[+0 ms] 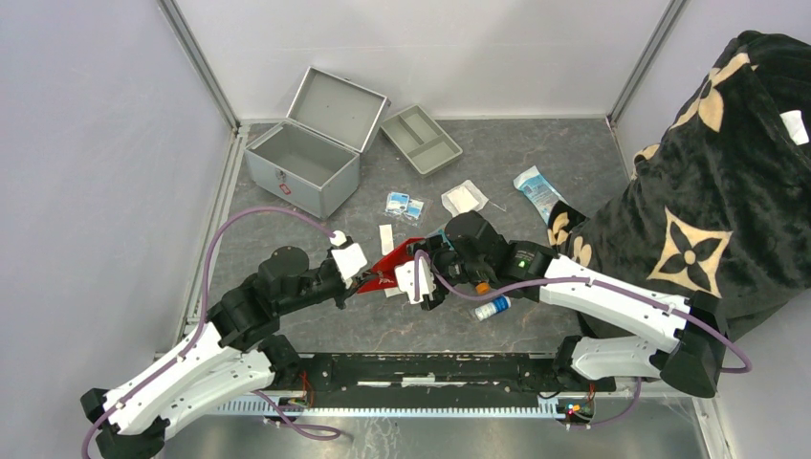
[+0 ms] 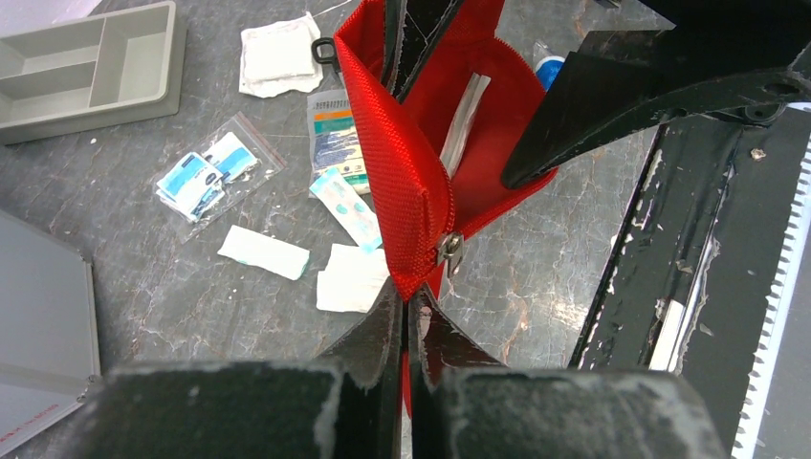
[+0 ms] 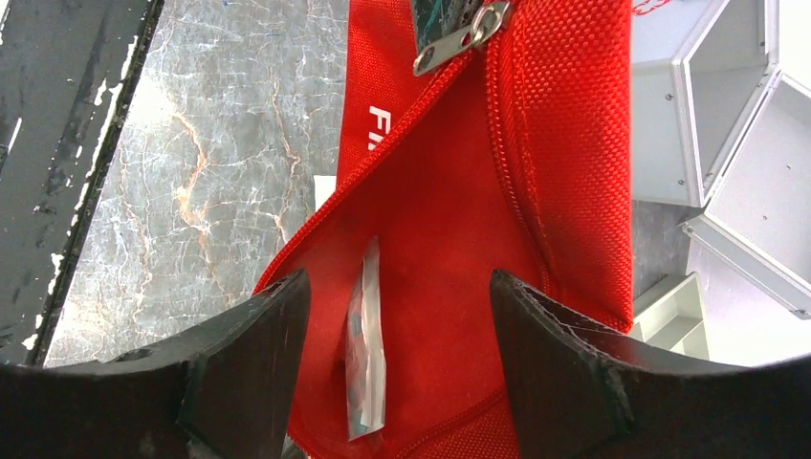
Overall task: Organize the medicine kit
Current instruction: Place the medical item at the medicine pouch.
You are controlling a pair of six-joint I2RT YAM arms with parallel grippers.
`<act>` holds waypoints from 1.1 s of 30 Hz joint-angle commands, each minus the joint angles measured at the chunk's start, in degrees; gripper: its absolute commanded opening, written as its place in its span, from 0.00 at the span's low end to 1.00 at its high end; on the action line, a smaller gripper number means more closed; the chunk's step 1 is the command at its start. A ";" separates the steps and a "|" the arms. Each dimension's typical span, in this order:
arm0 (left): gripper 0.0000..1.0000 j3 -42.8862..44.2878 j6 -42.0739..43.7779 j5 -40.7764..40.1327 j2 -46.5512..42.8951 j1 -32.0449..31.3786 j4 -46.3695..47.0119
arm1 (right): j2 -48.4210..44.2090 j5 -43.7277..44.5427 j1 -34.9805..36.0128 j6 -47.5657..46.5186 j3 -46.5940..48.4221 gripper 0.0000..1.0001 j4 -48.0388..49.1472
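Note:
The medicine kit (image 1: 301, 163), a silver-grey metal case, stands open and empty at the back left, its lid tilted back. It also shows in the right wrist view (image 3: 708, 96). A red pouch (image 1: 392, 263) is held up between my two grippers with its zip open. My left gripper (image 2: 409, 292) is shut on the pouch's near corner by the zip end. My right gripper (image 3: 400, 277) is open, its fingers either side of the pouch's mouth. A clear flat packet (image 3: 366, 344) sits inside the pouch; it also shows in the left wrist view (image 2: 464, 110).
A shallow grey divided tray (image 1: 421, 140) lies right of the case. Loose sachets (image 1: 405, 204), a gauze pad (image 1: 465, 196), a blue-white pack (image 1: 536, 189) and a small bottle (image 1: 492, 308) lie on the table. A black patterned blanket (image 1: 717, 172) fills the right side.

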 commanded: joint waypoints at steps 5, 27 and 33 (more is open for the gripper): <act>0.02 2.16 1.96 1.67 0.01 -0.27 2.18 | -0.14 -1.99 0.35 0.24 1.39 0.77 -0.60; 0.02 1.81 1.37 -2.33 0.53 -0.27 1.38 | -6.59 0.35 0.31 2.83 1.32 0.83 1.36; 0.02 1.65 0.62 -4.78 0.87 -0.27 1.75 | -10.40 0.02 0.33 6.06 -0.01 0.77 1.82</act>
